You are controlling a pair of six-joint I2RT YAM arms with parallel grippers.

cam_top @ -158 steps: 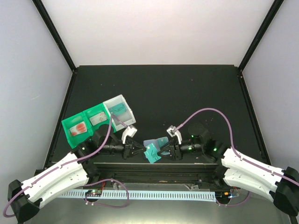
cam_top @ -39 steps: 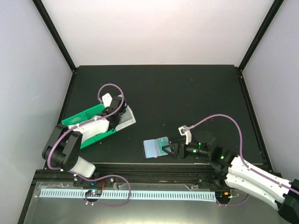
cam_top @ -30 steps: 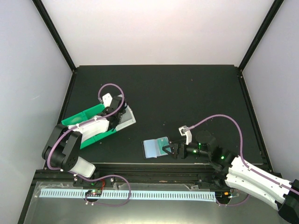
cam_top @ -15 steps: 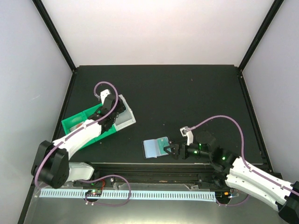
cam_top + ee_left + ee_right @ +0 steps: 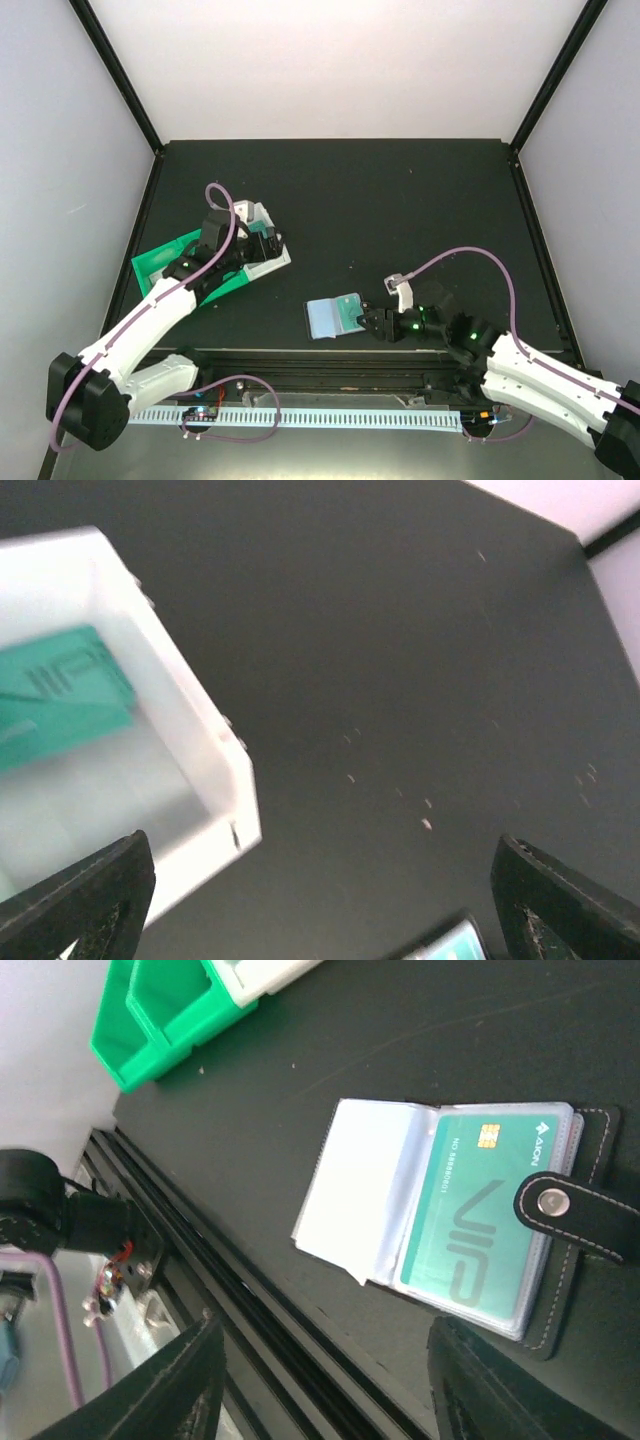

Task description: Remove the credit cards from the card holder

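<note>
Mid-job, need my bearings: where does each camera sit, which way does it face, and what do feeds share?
Top external: above, behind the robot, looking down at the table; left arm, right arm show, left gripper over the white bin, right gripper by the card holder.
Left wrist: faces down into the white bin holding a teal card; left fingers show, apart.
Right wrist: low, faces the open card holder; right fingers show below.
Shared: white bin in all three; card holder in all three, just a corner in left wrist.
</note>
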